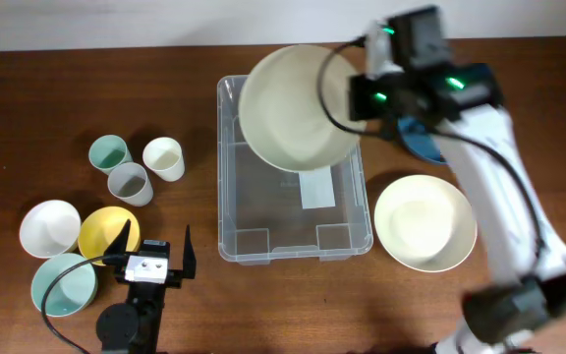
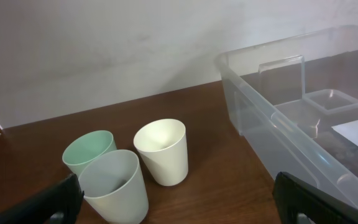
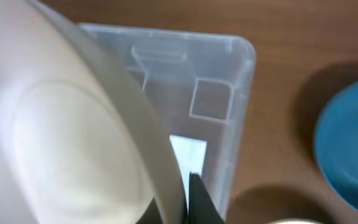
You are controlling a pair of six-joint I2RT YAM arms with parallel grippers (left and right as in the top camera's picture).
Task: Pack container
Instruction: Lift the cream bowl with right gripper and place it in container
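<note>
Wooden table (image 1: 28, 118) bore the clear container (image 1: 226, 197) at its centre.
Above its far end hung a large cream bowl (image 1: 293, 108), rim pinched in the clenched right gripper (image 1: 360, 98); the left gripper (image 1: 155, 248) stood spread wide and empty.

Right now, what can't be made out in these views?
Blue dish: overhead, mostly under the right arm; right wrist view, cut by the edge.
Container far end: overhead, covered by the held cream bowl.
Right gripper: right wrist view, one finger behind the bowl's rim, blurred.
Left gripper: left wrist view, finger bases cut off at the bottom edge.
</note>
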